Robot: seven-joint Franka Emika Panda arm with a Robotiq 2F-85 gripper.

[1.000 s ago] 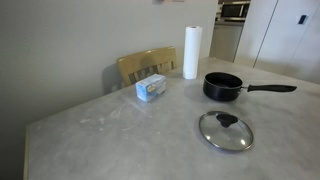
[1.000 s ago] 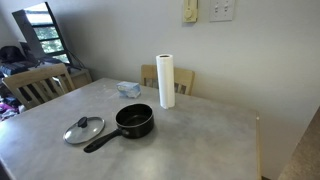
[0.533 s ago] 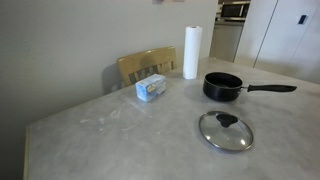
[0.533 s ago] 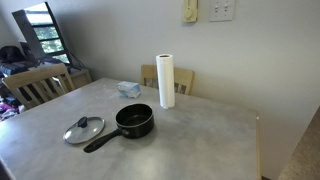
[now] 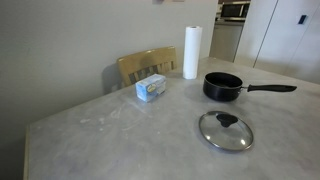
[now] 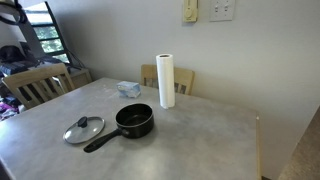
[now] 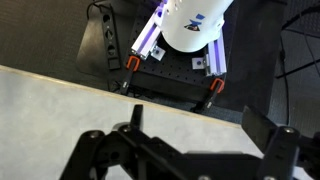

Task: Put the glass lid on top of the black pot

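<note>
- In the wrist view, I am holding my hand [image 7: 195,158] with its fingers spread wide and nothing between them. It is showing only as dark shapes along the bottom edge.
- Beyond the hand, that view is looking over a pale strip of desk [image 7: 60,105] towards my own base [image 7: 190,25], which is sitting on a dark stand with orange clamps.
- The lid [image 5: 226,130] is lying flat on the desk with its knob up, in both exterior views [image 6: 84,129].
- The pot [image 5: 223,86] is standing upright and uncovered near the lid but not touching it, in both exterior views [image 6: 135,120]. Its long handle is running along the desk, and in an exterior view the end of it is reaching close beside the lid.
- A white paper roll [image 5: 191,52] is standing upright behind the pot, closer to the wall, in both exterior views [image 6: 166,80].
- A small blue and white box [image 5: 151,88] is resting on the desk apart from the pot and lid, also seen at [image 6: 128,89].
- A wooden chair [image 5: 146,66] is standing at the desk's far edge behind the box. In an exterior view, another chair [image 6: 40,84] is sitting at the desk's side.
- Nothing is lying on the bare grey stretch between lid and pot.
</note>
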